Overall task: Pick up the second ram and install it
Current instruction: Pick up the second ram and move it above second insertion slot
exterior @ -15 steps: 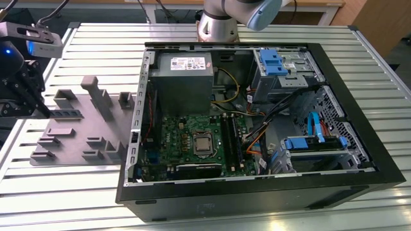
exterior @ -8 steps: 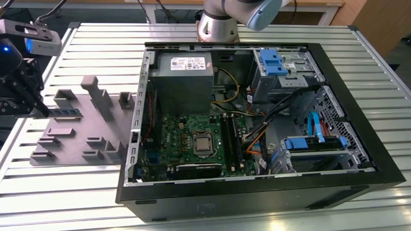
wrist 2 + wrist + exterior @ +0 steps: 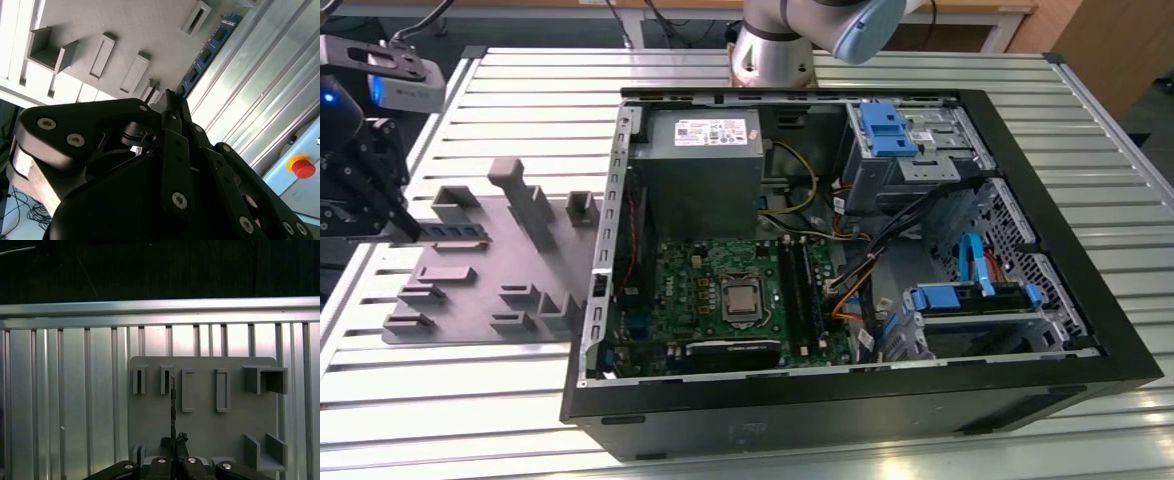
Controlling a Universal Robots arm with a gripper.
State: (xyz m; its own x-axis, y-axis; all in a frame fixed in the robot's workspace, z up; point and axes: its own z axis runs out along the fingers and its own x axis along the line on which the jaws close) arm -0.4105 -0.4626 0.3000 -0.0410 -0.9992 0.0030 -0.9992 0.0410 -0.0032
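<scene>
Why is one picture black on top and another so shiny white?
In the first wrist view the space beyond the ribbed metal table looks unlit; in the second wrist view light glares off that table beside the thin blue circuit-board stick, and the close black gripper looks shadowed.

- One open computer case (image 3: pixel 854 400).
- One gray tray (image 3: pixel 480 270).
- One memory stick (image 3: pixel 205 55).
- One gripper (image 3: pixel 174 440).
- One robot arm (image 3: pixel 774 50).
- One circuit board (image 3: pixel 707 300) in the case, with one square chip socket (image 3: pixel 743 297).
- One gray power box (image 3: pixel 700 170).
- Two blue drive holders (image 3: pixel 897 130), second holder (image 3: pixel 963 297).
- Four narrow slotted blocks (image 3: pixel 139 380) in a row on the tray.
- One red button (image 3: pixel 301 166).
- One slatted metal table (image 3: pixel 520 100).
</scene>
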